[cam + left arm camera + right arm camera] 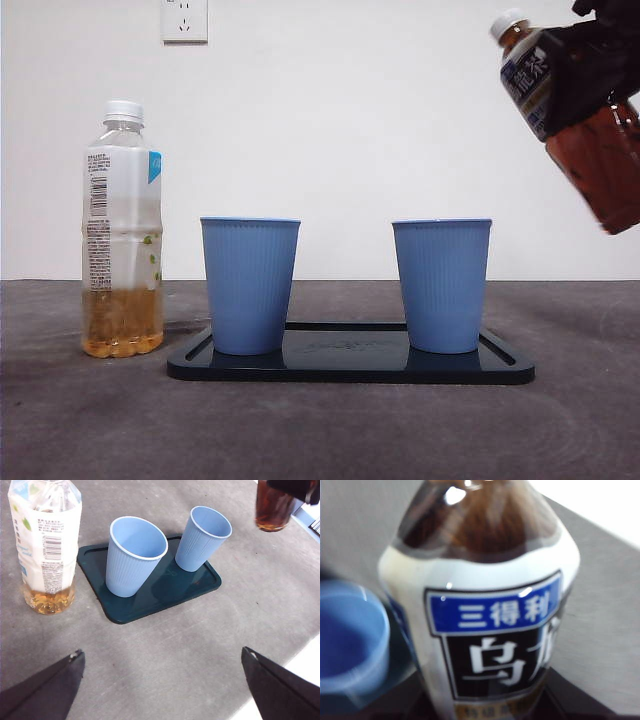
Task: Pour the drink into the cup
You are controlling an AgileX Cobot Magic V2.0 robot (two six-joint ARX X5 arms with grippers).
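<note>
- The dark tea bottle [585, 130] hangs in the upper right corner of the front view, lifted clear of the table and tilted so its white cap [507, 22] leans toward the frame's centre. The cap looks to be on.
- The right gripper [600, 60] is clamped round the bottle's labelled middle; in the right wrist view the label fills the middle, and the dark jaws show at the bottom on both sides of it.
- The nearer target, the right blue cup [441, 285], stands upright at centre right of the front view, below and to the left of the bottle's mouth, well apart from it. It looks empty in the left wrist view.
- The left blue cup [249, 285] stands at centre left on the same dark tray [350, 365], also apparently empty.
- A pale bottle [122, 230] with a little amber drink stands at far left, off the tray.
- The left gripper [160, 680] hangs spread wide, holding nothing, above the bare table [190, 645].
- Progress, as I judge it: bottle grasped and raised; setting it upright, lowering it to the table and letting go remain, and nothing has been poured.
</note>
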